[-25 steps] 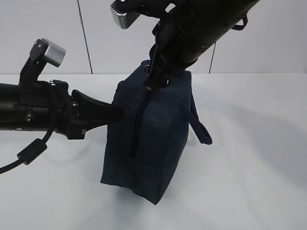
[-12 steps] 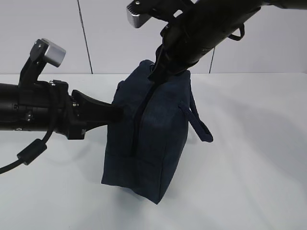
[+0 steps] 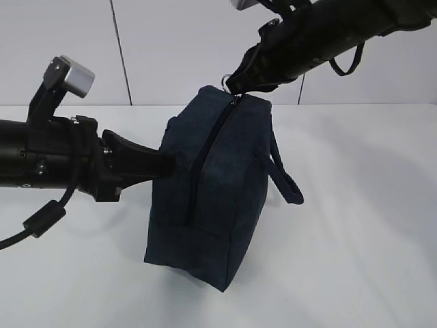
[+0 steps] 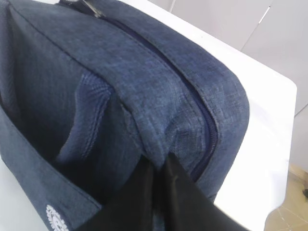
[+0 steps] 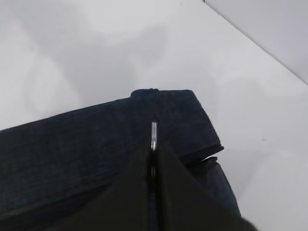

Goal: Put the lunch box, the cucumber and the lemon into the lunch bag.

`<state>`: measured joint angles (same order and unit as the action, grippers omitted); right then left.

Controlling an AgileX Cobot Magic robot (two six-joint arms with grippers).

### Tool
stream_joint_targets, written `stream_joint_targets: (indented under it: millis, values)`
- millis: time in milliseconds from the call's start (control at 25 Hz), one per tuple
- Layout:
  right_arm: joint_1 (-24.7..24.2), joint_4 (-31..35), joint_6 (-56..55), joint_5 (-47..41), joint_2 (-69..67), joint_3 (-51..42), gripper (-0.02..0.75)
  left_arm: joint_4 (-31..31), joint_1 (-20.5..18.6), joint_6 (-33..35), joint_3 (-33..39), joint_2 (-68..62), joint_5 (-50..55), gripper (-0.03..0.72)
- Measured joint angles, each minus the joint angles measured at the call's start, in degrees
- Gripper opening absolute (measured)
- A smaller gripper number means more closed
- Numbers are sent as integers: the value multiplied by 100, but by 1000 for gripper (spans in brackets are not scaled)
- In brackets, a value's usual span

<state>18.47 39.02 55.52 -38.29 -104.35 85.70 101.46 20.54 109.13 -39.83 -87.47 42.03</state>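
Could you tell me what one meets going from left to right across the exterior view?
Left gripper pinching the bag's side → lunch bag → strap handle. Up top, the right gripper is shut on the metal ring pull.

You can't see inside the lunch bag, it's zipped, so contents are hidden. Right end effector tips are visible at the ring pull in the exterior view; the ring pull shows only edge-on in the right wrist view. Left end effector tips are buried in the bag's fabric. The logo is cut off by the bottom edge, unreadable
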Motion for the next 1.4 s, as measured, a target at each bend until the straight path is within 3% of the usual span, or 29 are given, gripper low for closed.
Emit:
stream_joint_targets:
  millis: [520, 840, 1400]
  values:
    - [-696, 2593, 2155, -306, -993, 309, 8, -20, 0, 0, 0, 0, 0, 1]
    - [-1103, 3210, 2434, -768, -1620, 802, 8, -34, 0, 0, 0, 0, -8, 1]
    - [-1483, 4996, 2918, -1559, -2901, 950, 8, -34, 0, 0, 0, 0, -184, 1]
